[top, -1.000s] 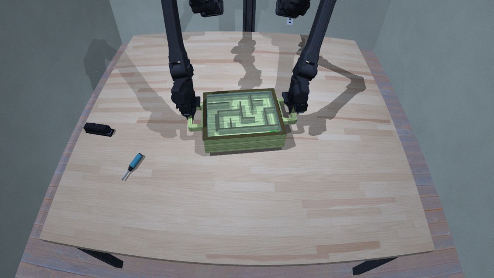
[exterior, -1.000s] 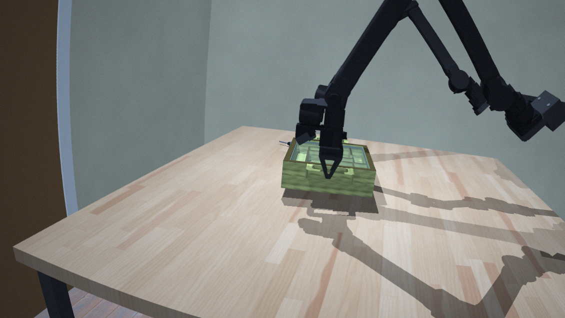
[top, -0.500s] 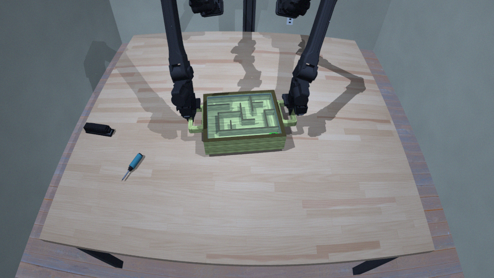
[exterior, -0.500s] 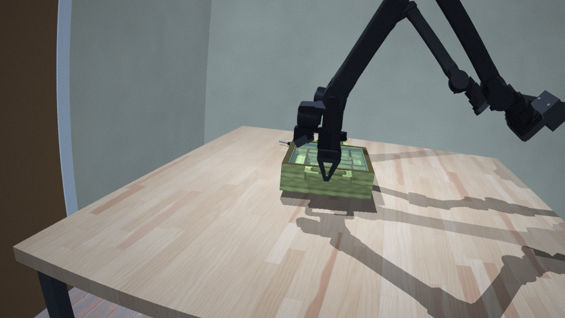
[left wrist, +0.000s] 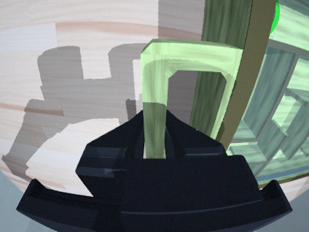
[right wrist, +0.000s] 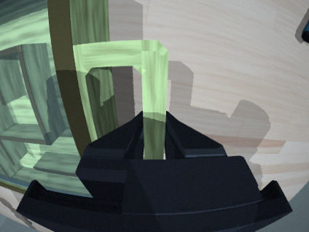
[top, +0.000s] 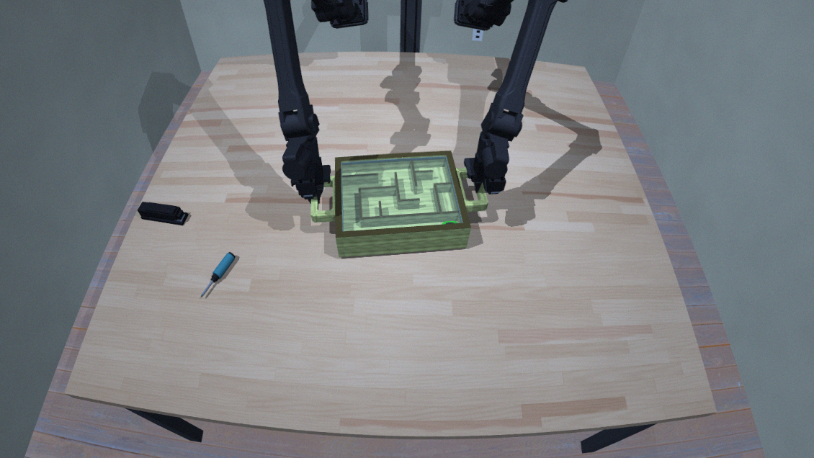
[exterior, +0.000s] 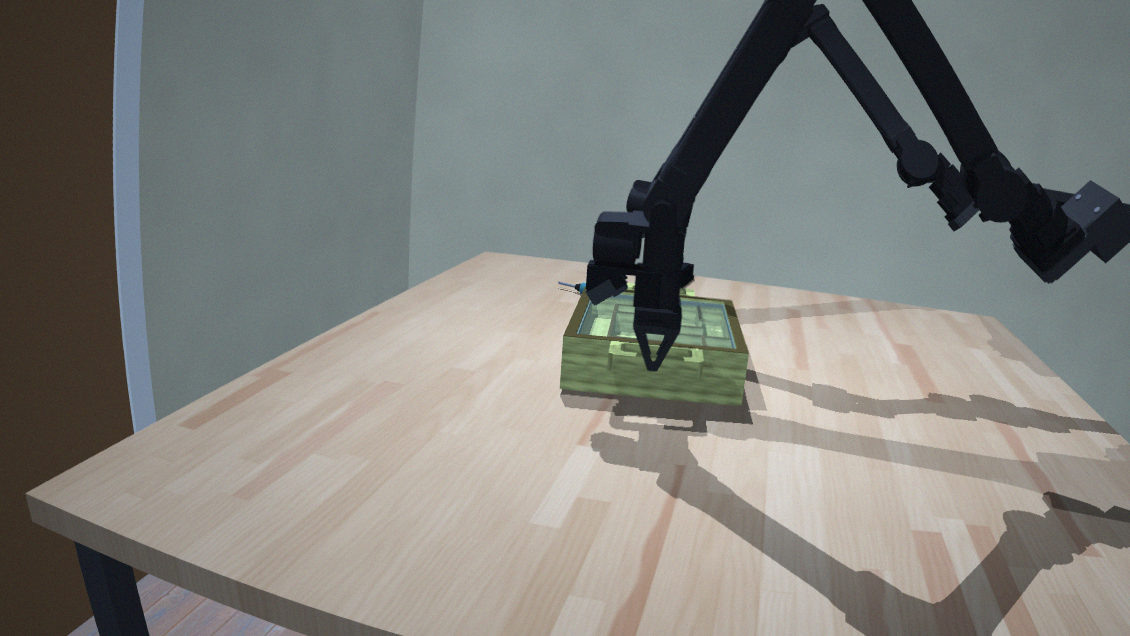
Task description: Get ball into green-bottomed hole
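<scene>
Left to right in the top view, a black stapler-like object lies near the far left of the wooden surface. A screwdriver comes next, its blue handle angled up and away from its metal shaft. Then the right hand reaches down, its fingers nearly shut around the outer bar of one pale green handle. That handle joins the side of the green maze board, which has a dark rim and thin inner walls beneath a clear lid. The board looks level and sits low at the surface, with shadow close beside its base; whether the whole underside touches cannot be told. In its near right corner a bright green patch shows, partly hidden by the rim. The ball cannot be made out, so whether it is in the green-bottomed hole cannot be told. Farthest right, the left hand has its fingers nearly together, gripping the outer bar of the opposite handle.
</scene>
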You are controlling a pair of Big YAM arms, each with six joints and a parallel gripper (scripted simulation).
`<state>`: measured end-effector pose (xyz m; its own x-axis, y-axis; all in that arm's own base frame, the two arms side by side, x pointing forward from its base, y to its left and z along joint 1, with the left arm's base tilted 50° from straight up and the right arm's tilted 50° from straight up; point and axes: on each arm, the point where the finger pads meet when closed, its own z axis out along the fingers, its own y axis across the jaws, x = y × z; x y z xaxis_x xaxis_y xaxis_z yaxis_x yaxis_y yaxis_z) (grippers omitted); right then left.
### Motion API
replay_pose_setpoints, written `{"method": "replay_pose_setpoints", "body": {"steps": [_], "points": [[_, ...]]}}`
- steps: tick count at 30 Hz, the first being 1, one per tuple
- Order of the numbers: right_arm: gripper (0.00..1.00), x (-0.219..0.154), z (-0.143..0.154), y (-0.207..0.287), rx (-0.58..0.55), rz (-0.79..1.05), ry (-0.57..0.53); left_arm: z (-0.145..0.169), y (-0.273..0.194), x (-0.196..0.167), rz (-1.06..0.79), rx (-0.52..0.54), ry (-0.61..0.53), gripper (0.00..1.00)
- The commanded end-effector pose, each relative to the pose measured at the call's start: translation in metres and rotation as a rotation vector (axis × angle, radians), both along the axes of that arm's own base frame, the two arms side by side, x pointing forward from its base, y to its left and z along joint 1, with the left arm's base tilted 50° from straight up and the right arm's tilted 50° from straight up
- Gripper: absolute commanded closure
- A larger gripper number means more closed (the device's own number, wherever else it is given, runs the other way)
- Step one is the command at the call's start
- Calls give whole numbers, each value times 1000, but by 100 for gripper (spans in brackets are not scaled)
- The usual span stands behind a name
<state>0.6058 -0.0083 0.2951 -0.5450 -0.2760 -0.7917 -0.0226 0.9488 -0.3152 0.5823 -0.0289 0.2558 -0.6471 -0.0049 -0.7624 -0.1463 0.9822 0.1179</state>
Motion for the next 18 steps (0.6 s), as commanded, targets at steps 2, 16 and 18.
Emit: {"method": "replay_pose_setpoints", "body": {"steps": [2,16,18], "points": [[100,23,29,23,-2,53,-70,48,-15,20,-33,-9,-105,100],[100,4,62,20,0,53,-110,67,-19,11,-26,-33,-144,100],[100,5,64,20,0,53,-119,66,-19,11,-26,-33,-141,100]]}}
